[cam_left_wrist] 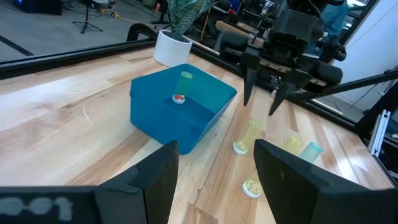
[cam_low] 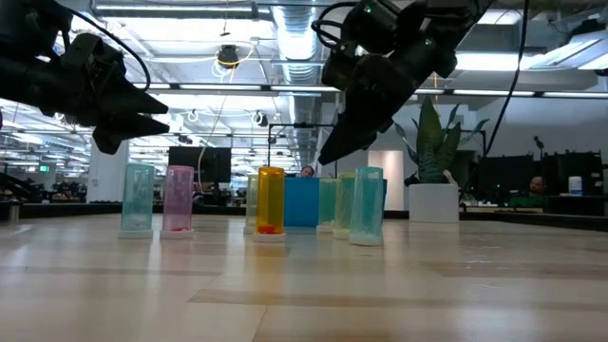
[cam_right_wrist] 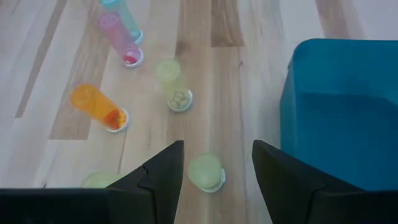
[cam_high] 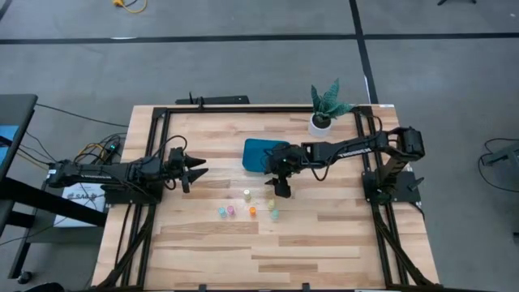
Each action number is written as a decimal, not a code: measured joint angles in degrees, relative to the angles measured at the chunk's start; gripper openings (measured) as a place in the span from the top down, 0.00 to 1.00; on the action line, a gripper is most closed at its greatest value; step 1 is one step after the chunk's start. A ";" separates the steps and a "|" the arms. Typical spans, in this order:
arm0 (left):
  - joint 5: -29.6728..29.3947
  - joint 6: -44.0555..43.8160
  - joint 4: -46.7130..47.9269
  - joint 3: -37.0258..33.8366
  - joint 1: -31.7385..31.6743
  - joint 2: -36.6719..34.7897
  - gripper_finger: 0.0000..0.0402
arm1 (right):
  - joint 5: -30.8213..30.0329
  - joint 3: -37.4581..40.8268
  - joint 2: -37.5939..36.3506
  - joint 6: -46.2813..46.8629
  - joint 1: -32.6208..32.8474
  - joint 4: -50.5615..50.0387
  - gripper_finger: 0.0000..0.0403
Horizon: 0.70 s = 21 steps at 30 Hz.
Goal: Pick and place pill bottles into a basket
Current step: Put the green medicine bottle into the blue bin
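Note:
The teal basket [cam_high: 261,154] sits mid-table and holds one green pill bottle [cam_left_wrist: 185,83], standing upright. Several pill bottles stand on the table near of it: pale [cam_high: 246,195], blue [cam_high: 220,212], pink [cam_high: 231,211], orange [cam_high: 252,211], yellow-green [cam_high: 271,203] and teal-green [cam_high: 274,214]. My right gripper [cam_high: 280,191] is open and empty. It hangs just near of the basket, pointing down, above a pale green bottle [cam_right_wrist: 206,171] that shows between its fingers. My left gripper [cam_high: 197,171] is open and empty, left of the basket.
A white pot with a green plant [cam_high: 324,113] stands at the far right, behind the basket. Black rails [cam_high: 154,146] frame the table's left, right and far edges. Bare wood lies toward the near edge [cam_high: 268,259].

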State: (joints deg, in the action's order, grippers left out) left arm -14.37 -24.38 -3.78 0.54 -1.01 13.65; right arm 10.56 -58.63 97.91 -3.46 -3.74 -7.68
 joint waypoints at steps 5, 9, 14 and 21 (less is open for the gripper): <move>0.02 0.00 0.01 0.00 -0.01 0.00 0.50 | 0.08 0.00 0.00 -0.06 0.85 -0.32 0.54; 0.04 0.00 0.01 0.00 -0.01 0.00 0.50 | 0.08 0.02 0.89 -1.46 1.13 -0.52 0.54; 0.07 0.00 0.02 0.00 0.01 -0.02 0.50 | 0.02 0.02 0.85 -1.54 0.91 -0.68 0.55; 0.07 0.00 0.03 0.00 -0.01 0.00 0.50 | -0.12 0.02 0.86 -1.59 0.54 -0.89 0.55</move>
State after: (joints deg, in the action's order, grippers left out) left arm -14.31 -24.38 -3.75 0.54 -1.02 13.65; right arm 10.44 -58.61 98.77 -5.06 -3.20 -8.57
